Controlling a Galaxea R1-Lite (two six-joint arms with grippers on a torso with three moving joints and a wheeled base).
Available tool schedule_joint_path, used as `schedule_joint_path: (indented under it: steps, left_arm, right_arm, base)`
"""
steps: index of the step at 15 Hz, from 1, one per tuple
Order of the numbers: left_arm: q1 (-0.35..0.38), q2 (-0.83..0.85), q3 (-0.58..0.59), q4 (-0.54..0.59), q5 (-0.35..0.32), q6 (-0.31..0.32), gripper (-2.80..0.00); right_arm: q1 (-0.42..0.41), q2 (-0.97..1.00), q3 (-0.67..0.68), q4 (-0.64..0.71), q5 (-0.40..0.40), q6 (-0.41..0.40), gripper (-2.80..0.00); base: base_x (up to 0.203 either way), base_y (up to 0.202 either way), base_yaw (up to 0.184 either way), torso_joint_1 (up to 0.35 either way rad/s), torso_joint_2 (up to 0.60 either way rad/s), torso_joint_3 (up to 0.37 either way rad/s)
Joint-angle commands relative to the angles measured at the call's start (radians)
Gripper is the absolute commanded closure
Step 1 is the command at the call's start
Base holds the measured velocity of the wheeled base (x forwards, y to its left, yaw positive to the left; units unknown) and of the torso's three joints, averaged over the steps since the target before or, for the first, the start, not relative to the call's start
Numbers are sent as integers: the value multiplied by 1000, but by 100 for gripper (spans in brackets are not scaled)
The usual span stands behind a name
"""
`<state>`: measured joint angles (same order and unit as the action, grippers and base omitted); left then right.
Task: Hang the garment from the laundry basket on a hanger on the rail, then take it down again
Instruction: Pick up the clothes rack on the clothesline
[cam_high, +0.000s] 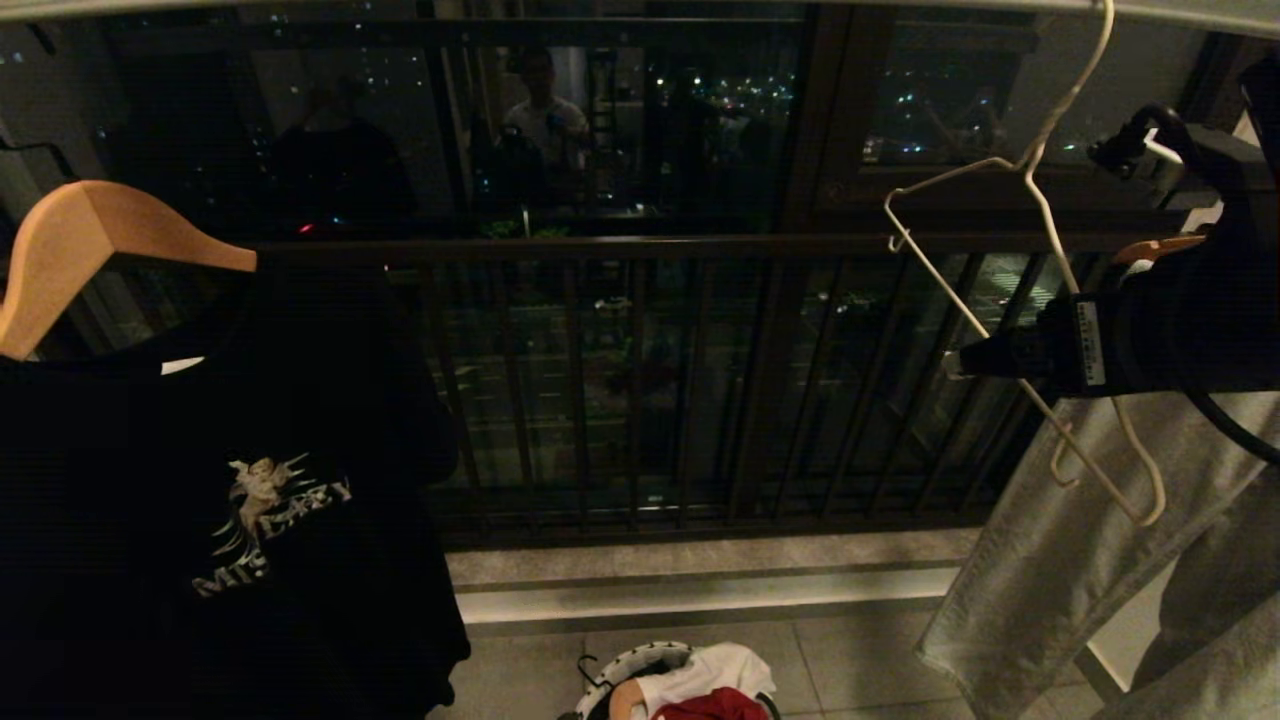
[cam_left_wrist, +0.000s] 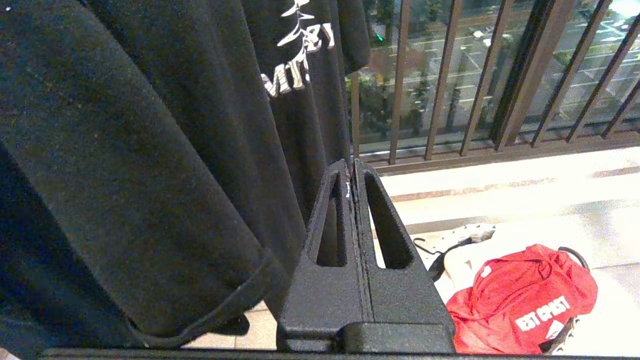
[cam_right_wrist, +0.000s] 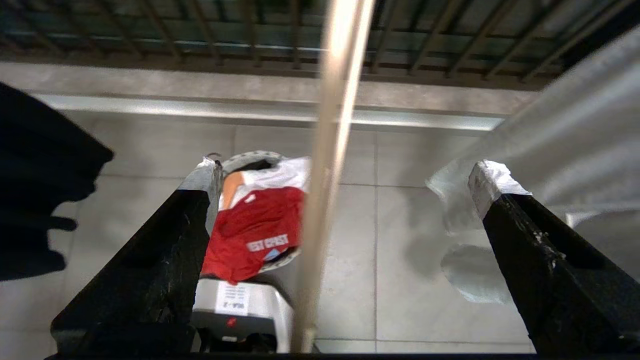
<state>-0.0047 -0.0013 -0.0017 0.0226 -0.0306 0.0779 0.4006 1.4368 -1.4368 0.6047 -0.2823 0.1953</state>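
Note:
The red garment (cam_high: 712, 706) lies crumpled on top of the laundry basket (cam_high: 630, 662) on the tiled floor, its white lettering facing up (cam_right_wrist: 252, 232). The white wire hanger (cam_high: 1030, 165) hangs tilted from the rail (cam_high: 1190, 14) at the upper right. My right gripper (cam_high: 965, 362) reaches in from the right at the hanger's lower part. It is open, and the hanger wire (cam_right_wrist: 330, 150) runs between its wide-apart fingers. My left gripper (cam_left_wrist: 351, 170) is shut on nothing, low beside the hem of a black T-shirt, with the garment (cam_left_wrist: 520, 295) and basket (cam_left_wrist: 470, 232) beyond it.
A black printed T-shirt (cam_high: 200, 480) hangs on a tan wooden hanger (cam_high: 90, 240) at the left. Grey trousers (cam_high: 1080, 560) hang at the right, behind my right arm. A dark balcony railing (cam_high: 620, 400) closes the far side. A white cloth (cam_high: 715, 668) lies in the basket.

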Motion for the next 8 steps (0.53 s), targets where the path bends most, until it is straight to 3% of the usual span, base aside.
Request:
schedule_joint_path:
  steps: [1, 8]
  left_arm:
    - [0, 1, 0, 0, 0, 1, 0]
    - [0, 1, 0, 0, 0, 0, 0]
  right_arm:
    - [-3, -11, 14, 3, -12, 1, -280]
    - [-22, -22, 61, -23, -21, -1, -280]
  base:
    - [0, 0, 0, 0, 0, 0]
    - [0, 0, 0, 0, 0, 0]
